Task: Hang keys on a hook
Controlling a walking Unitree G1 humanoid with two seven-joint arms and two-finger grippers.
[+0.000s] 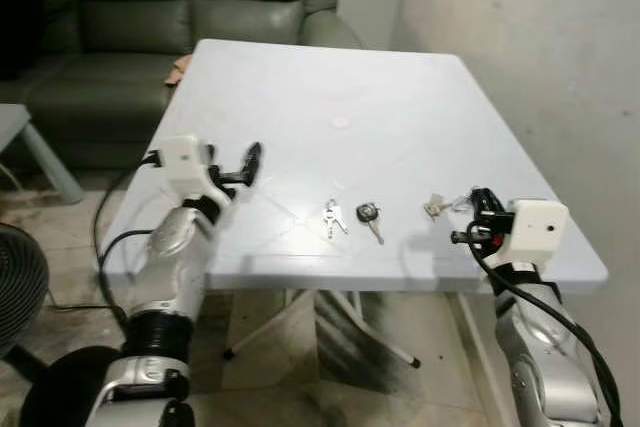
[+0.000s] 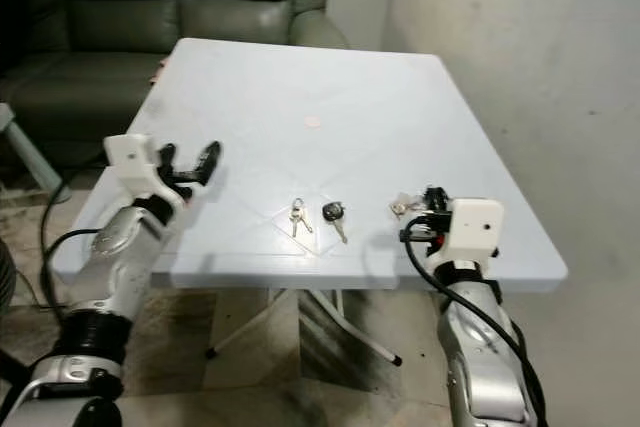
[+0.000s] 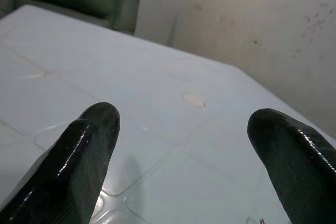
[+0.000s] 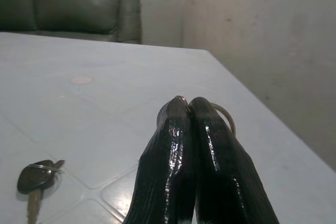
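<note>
A dark green leather sofa [image 1: 190, 7] stands beyond the far edge of a pale blue-white square plastic table [image 1: 330, 77], which sits beside a bare grey plaster wall [image 1: 540, 47] on its right edge. A small round pinkish mark [image 1: 340, 123] lies near the table's middle. At the far left corner of the table a bit of tan cloth [image 1: 178, 69] shows on the sofa seat.

The robot's silver left arm reaches over the near left corner of the table, and the left gripper [image 1: 247, 165] hangs well above the surface with its two black fingers [image 3: 86, 156] spread wide apart, nothing between them. The silver right arm comes up at the near right corner; the right gripper [image 4: 190, 104] has its fingers pressed together, pinching the thin metal ring of a small silver bunch of keys [image 1: 437, 206] that lies on the table near the front edge, right of centre.

Two more sets lie near the front edge at about the middle: a black-headed car key on a ring [image 1: 369, 217], and just to its left a pair of small silver keys [image 1: 332, 217], the two close but apart.

On the floor at the left, a black round fan housing [image 1: 20, 287] shows beside the table's white folding legs [image 1: 300, 317].
</note>
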